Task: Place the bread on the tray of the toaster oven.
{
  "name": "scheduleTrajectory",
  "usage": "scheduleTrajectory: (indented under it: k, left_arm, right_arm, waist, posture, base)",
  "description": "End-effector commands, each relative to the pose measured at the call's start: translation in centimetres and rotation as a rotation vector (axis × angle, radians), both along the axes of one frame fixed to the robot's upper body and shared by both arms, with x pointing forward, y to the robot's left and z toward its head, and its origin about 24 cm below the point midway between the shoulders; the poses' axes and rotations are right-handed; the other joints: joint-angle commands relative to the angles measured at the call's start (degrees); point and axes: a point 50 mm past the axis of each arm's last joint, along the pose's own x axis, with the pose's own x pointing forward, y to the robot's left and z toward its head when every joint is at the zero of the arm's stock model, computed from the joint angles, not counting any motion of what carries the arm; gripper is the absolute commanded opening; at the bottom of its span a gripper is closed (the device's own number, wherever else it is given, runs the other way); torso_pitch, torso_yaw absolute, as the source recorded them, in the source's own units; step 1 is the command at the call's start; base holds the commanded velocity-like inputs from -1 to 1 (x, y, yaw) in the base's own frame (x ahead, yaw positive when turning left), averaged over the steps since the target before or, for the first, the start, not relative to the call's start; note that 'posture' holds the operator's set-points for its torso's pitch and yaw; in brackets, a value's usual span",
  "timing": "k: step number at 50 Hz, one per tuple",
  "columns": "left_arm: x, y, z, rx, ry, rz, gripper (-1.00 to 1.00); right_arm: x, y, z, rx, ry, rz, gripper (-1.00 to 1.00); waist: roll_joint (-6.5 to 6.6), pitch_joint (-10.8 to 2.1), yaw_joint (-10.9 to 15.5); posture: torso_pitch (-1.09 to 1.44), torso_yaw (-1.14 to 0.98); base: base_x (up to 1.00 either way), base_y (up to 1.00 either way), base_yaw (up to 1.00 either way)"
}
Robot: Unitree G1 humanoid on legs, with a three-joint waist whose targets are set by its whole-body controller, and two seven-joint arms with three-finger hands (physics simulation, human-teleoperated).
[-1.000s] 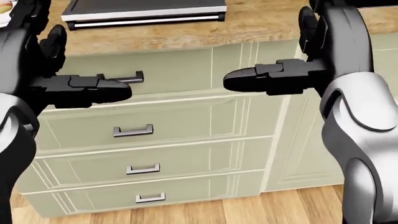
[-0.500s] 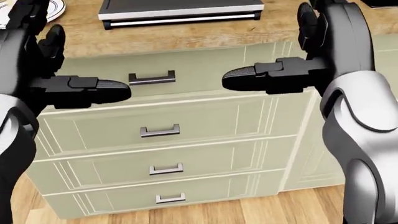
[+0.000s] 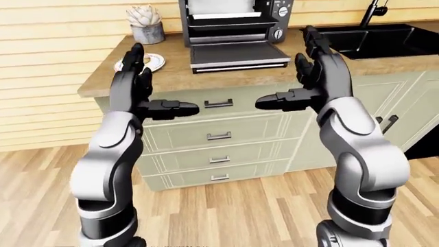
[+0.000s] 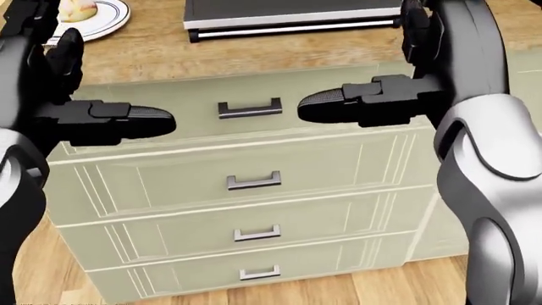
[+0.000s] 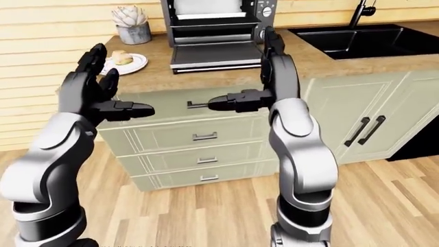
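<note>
Bread (image 5: 122, 56) lies on a white plate (image 5: 134, 65) at the far left of the wooden counter (image 3: 171, 77), untouched and well apart from both hands. The left hand (image 5: 89, 87) has its fingers spread and released, thumb pointing right, holding nothing; the right hand (image 5: 264, 77) is likewise spread and empty, raised just below the counter edge. Outward from them stand pale green drawers (image 4: 254, 184), and above, the toaster oven (image 3: 233, 25) with its door (image 3: 236, 54) folded down flat and the tray (image 3: 230, 21) visible inside, though its detail is hard to read at this range.

The step in hand looks like the approach: nothing is grasped yet. The next move probably calls for the left hand to reach up and left over the counter edge and close round the bread.

The bread itself seems a small, pale, rounded lump, likely light and easy to squash. A potted succulent (image 3: 145, 23) stands just beyond the plate.
</note>
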Motion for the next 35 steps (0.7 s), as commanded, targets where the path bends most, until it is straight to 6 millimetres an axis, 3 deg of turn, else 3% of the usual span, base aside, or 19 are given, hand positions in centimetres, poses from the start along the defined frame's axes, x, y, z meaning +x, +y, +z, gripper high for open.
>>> scheduleTrajectory:
  k: [1, 4, 7, 10, 11, 12, 14, 15, 17, 27, 29, 31, 33, 35]
  left_arm:
    - [-0.32, 0.10, 1.58, 0.007, -0.077, 0.003, 1.00]
    - [-0.23, 0.01, 1.41, 0.006, -0.072, 0.000, 1.00]
    - [-0.28, -0.02, 1.41, 0.006, -0.071, -0.004, 1.00]
    - [-0.26, 0.10, 1.48, 0.004, -0.073, -0.002, 1.00]
    - [-0.28, 0.13, 1.43, 0.004, -0.073, -0.002, 1.00]
    - [-0.29, 0.16, 1.42, 0.004, -0.073, -0.001, 1.00]
    - [-0.29, 0.14, 1.41, 0.004, -0.073, -0.001, 1.00]
    - [-0.27, 0.14, 1.39, 0.004, -0.072, 0.000, 1.00]
    - [-0.26, 0.13, 1.42, 0.003, -0.073, 0.000, 1.00]
    - [-0.25, 0.04, 1.45, 0.006, -0.071, -0.001, 1.00]
    - [-0.32, 0.05, 1.51, 0.006, -0.071, 0.000, 1.00]
    - [-0.32, 0.04, 1.44, 0.006, -0.071, 0.000, 1.00]
    - [-0.34, -0.02, 1.48, 0.007, -0.070, -0.001, 1.00]
    - [-0.29, -0.02, 1.42, 0.007, -0.071, -0.002, 1.00]
  right_arm:
    - [-0.37, 0.10, 1.40, 0.001, -0.071, 0.003, 1.00]
    - [-0.32, 0.21, 1.36, 0.001, -0.067, 0.005, 1.00]
    - [-0.26, 0.24, 1.21, -0.001, -0.064, 0.005, 1.00]
    - [-0.33, 0.30, 1.29, -0.001, -0.066, 0.004, 1.00]
    - [-0.26, 0.30, 1.17, -0.002, -0.065, 0.005, 1.00]
    - [-0.26, 0.32, 1.16, -0.003, -0.065, 0.005, 1.00]
    - [-0.37, 0.30, 1.25, -0.005, -0.065, 0.004, 1.00]
    - [-0.35, 0.29, 1.23, -0.005, -0.064, 0.004, 1.00]
    - [-0.34, 0.23, 1.29, -0.005, -0.065, 0.004, 1.00]
    - [-0.29, 0.26, 1.24, -0.009, -0.064, 0.009, 1.00]
    - [-0.29, 0.26, 1.24, -0.008, -0.064, 0.007, 1.00]
    - [-0.28, 0.20, 1.28, -0.012, -0.063, -0.001, 1.00]
    - [-0.26, 0.13, 1.28, -0.013, -0.060, -0.004, 1.00]
    - [-0.26, 0.20, 1.31, -0.013, -0.060, -0.003, 1.00]
  waist:
    - [-0.87, -1.52, 0.6]
    - [-0.75, -2.26, 0.7]
    - [0.97, -1.39, 0.7]
    - [4.35, -1.15, 0.3]
    - [6.78, -1.81, 0.2]
    - [7.61, -2.65, -0.2]
    - [6.07, -1.33, 0.9]
    - [6.43, -1.60, 0.8]
    - [5.65, -1.97, 1.2]
    - [1.58, -1.37, 1.4]
    - [0.32, -1.42, 1.4]
    - [-2.29, -1.78, 1.1]
    - [-0.67, -0.46, 1.4]
    - [0.05, -0.75, 1.6]
  posture:
    - [0.00, 0.00]
    - [0.00, 0.00]
    - [0.00, 0.00]
    - [0.00, 0.00]
    - [0.00, 0.00]
    - [0.00, 0.00]
    - [0.00, 0.00]
    - [0.00, 0.00]
    - [0.00, 0.00]
    - [0.00, 0.00]
    - [0.00, 0.00]
    - [0.00, 0.00]
    - [0.00, 0.00]
    - [0.00, 0.00]
  base:
    - [0.02, 0.28, 0.00]
    - [0.03, 0.29, 0.00]
    - [0.02, 0.29, 0.00]
    - [0.02, 0.29, 0.00]
    - [0.02, 0.28, 0.00]
    - [0.02, 0.29, 0.00]
    - [0.03, 0.14, 0.14]
    - [0.02, 0.00, 0.29]
    - [0.02, 0.00, 0.28]
    - [0.02, 0.00, 0.30]
    - [0.02, 0.00, 0.30]
    - [0.02, 0.00, 0.21]
    - [0.00, 0.00, 0.00]
    - [0.00, 0.00, 0.00]
